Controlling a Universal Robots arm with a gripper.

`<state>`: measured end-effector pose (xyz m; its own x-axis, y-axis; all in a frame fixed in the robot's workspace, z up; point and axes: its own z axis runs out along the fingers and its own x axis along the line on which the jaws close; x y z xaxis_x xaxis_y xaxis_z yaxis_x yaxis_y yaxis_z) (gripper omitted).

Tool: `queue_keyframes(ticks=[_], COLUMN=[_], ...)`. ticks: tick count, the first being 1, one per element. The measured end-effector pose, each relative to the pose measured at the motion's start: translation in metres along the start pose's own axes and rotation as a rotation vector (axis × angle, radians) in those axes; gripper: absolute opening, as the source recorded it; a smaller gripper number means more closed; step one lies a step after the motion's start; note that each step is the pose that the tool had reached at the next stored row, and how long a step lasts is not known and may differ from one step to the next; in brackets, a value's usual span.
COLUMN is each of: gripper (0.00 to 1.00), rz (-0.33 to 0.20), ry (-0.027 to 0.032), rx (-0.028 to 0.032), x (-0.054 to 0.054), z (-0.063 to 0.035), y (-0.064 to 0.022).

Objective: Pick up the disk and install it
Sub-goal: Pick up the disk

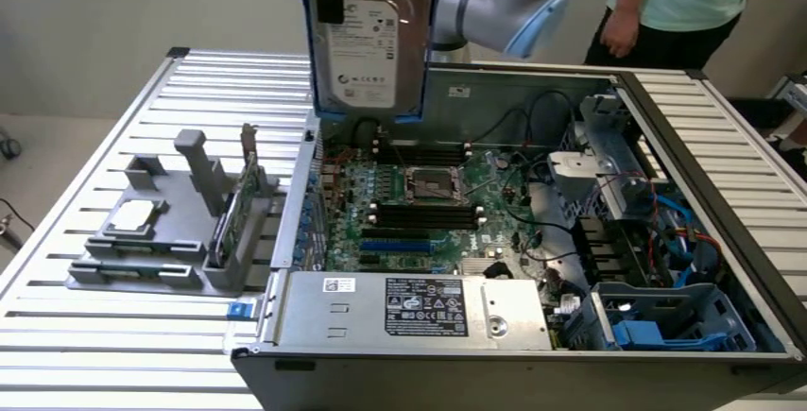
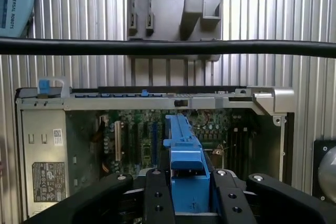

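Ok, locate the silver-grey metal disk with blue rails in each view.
Exterior view: top centre, silver-grey metal disk with blue rails, upright, label visible, above the open computer case.
Wrist view: the disk edge-on, between the black gripper fingers.
Shared landmark: grey plastic parts holder.

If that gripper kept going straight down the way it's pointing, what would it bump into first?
Probably the motherboard in the open computer case; the disk in the gripper would touch first, though depth is unclear.
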<state>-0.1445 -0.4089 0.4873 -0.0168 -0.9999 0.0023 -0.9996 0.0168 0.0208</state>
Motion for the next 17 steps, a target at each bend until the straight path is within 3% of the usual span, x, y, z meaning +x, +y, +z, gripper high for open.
queue_keyframes(ticks=[17], gripper=[0.33], rz=[0.0], ry=[-0.0001], rx=[-0.0008], x=[0.024], z=[-0.0015], y=[-0.0777])
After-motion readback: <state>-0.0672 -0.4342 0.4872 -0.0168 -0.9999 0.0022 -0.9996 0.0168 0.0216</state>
